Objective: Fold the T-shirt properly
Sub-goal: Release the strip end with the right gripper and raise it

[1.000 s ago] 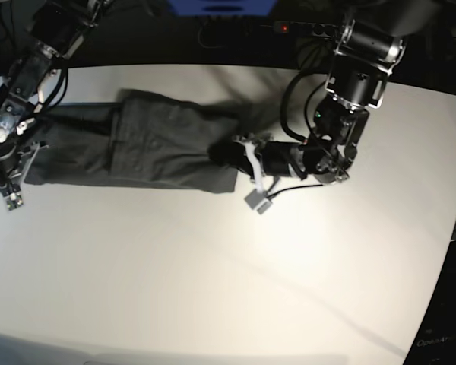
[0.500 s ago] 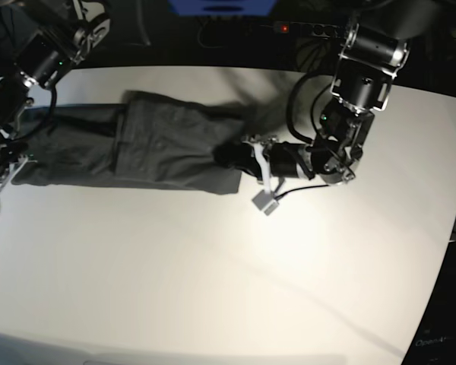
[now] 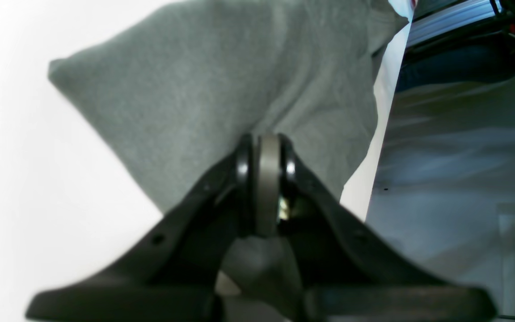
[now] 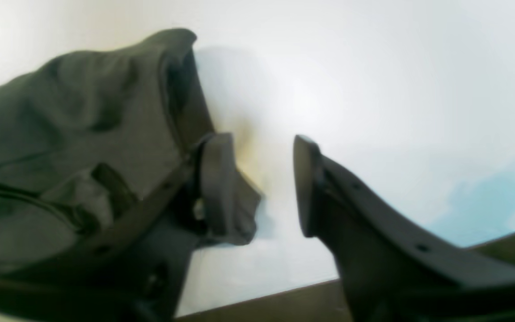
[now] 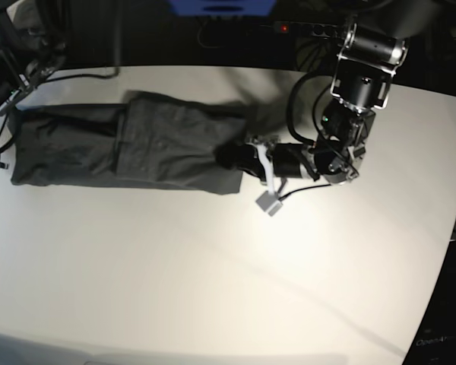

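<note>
One T-shirt (image 5: 129, 144) lies folded in a long band across the far side of one white table (image 5: 213, 266). The left gripper (image 3: 262, 147) reaches in low, clamped on the shirt's edge. The right gripper (image 4: 257, 179) stands apart, no cloth resting against either finger (image 4: 215, 179).

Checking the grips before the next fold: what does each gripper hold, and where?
The left gripper is shut on the T-shirt, pinching cloth at its end. The right gripper is open and holds nothing, with neither finger touching cloth.
</note>
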Controlling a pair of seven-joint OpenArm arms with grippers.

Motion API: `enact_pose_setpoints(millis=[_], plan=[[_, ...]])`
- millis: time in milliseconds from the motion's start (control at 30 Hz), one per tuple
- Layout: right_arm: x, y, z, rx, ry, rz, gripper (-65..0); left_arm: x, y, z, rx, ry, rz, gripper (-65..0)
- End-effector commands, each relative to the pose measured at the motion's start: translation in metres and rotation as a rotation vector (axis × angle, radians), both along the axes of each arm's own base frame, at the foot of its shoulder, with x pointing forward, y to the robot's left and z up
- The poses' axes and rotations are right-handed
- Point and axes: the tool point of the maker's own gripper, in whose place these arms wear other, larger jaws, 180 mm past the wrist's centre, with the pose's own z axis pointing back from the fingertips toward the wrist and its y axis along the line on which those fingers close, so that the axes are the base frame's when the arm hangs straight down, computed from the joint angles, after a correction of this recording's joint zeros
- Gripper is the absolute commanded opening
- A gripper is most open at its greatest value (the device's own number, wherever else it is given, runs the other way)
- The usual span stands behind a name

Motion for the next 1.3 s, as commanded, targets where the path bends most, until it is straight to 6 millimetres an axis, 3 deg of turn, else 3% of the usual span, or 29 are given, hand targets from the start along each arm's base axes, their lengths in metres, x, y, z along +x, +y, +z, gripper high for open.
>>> enact_pose_setpoints(millis=[0,267,333,467,667,1167,1267], plan=[[0.008,-0.009,0.017,-0.007,-0.049,-0.008,-38.3,-0.016,0.037,-0.037,0.195,0.116,0.013,-62.5],[0.012,-0.003,0.019,0.062,-0.123,-0.02,-11.5,-0.016,0.038,-0.037,0.198,0.116,0.014,-62.5],[0.014,-0.001,0.02,0.073,-0.14,-0.015,-8.0,-0.016,0.038,-0.037,0.198,0.116,0.014,-62.5],[0.018,0.005,0.018,0.106,-0.162,-0.005,-7.7,-0.015,0.039,-0.037,0.196,0.112,0.018,-62.5],[0.015,0.035,-0.03,0.348,-0.123,-0.01,-7.8,-0.014,0.039,-0.036,0.196,0.111,0.018,-62.5],[0.015,0.03,-0.027,0.343,-0.127,-0.01,-9.1,-0.005,0.046,-0.033,0.184,0.107,0.062,-62.5],[0.006,0.031,-0.033,0.351,-0.11,-0.013,-10.6,-0.005,0.046,-0.033,0.184,0.107,0.062,-62.5]])
